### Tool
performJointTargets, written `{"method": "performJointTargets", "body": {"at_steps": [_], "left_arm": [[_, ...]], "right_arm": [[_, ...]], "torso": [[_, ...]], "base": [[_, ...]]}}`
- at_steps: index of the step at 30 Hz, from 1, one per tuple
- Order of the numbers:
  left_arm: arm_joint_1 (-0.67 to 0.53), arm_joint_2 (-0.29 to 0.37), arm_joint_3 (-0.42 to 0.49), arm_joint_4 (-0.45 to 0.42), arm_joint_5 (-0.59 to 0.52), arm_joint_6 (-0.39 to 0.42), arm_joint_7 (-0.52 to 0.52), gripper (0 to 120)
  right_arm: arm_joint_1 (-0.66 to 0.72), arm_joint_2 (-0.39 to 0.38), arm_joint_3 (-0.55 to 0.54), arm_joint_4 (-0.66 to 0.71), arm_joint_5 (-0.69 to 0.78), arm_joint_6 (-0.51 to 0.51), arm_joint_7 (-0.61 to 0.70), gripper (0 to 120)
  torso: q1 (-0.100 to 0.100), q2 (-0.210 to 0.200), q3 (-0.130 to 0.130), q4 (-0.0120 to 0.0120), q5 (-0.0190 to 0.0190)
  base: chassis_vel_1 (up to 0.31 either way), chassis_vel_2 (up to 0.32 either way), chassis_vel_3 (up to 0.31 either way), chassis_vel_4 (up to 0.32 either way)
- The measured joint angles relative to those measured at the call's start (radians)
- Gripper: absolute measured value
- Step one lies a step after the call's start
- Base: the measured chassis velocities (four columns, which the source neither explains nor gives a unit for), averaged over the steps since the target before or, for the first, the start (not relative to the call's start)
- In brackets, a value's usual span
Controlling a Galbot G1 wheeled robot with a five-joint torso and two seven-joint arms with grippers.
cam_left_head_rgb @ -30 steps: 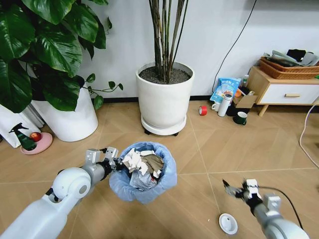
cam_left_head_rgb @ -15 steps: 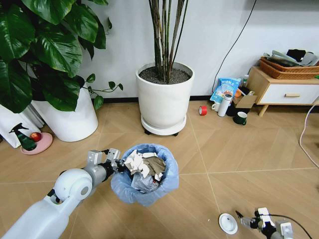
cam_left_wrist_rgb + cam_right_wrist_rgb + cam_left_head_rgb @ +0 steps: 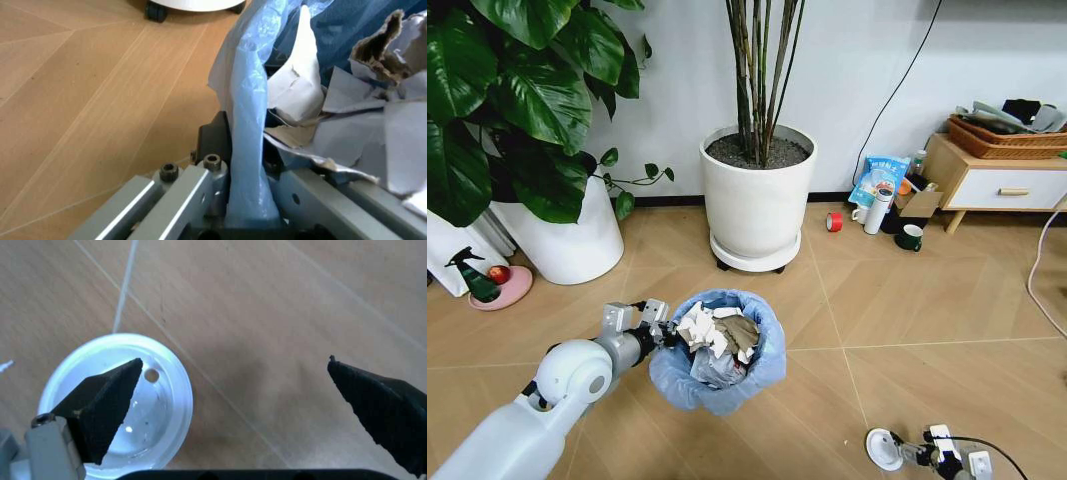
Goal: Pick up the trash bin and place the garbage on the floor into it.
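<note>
The trash bin [image 3: 717, 352] is a small round bin lined with a crinkled light-blue bag [image 3: 245, 125] and heaped with crumpled white and brown paper. My left gripper [image 3: 653, 325] is shut on its left rim, and in the left wrist view the fingers [image 3: 193, 190] pinch the bag and the dark rim between them. A white disc [image 3: 883, 449] lies on the floor at the lower right. My right gripper [image 3: 914, 452] is low beside it and open. In the right wrist view one dark fingertip [image 3: 107, 405] hangs over the disc [image 3: 163, 410] and the other stands off over bare floor.
A big white plant pot [image 3: 757, 205] on a wheeled base stands behind the bin, and another pot [image 3: 577, 245] sits at the left with a green spray bottle [image 3: 472, 277]. At the back right are a wooden cabinet [image 3: 997, 185], a dark mug [image 3: 911, 237] and a white tumbler [image 3: 877, 212].
My right gripper has dropped toward the floor and come in beside the white disc. The left gripper still holds the bin, which has shifted only slightly.
</note>
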Motion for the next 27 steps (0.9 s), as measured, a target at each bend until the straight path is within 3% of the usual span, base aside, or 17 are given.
{"method": "performJointTargets", "body": {"at_steps": [9,12,27], "left_arm": [[-0.001,0.001,0.009,-0.003,-0.001,0.000,-0.012,0],[-0.002,0.002,0.009,-0.006,-0.002,0.000,-0.015,0],[0.003,0.011,0.010,-0.016,-0.004,0.000,-0.022,0]], "right_arm": [[0.063,0.032,-0.007,-0.069,-0.023,0.012,0.003,99],[0.070,0.034,-0.008,-0.078,-0.023,0.012,0.003,94],[0.081,0.059,-0.002,-0.121,-0.021,0.038,-0.005,41]], "torso": [[0.000,0.000,0.000,0.0002,0.0001],[0.000,0.000,0.000,0.0001,0.0000],[0.000,0.000,0.000,0.0003,-0.0007]], "base": [[0.000,0.000,0.000,0.000],[0.000,0.000,0.000,0.000],[0.000,0.000,0.000,0.000]]}}
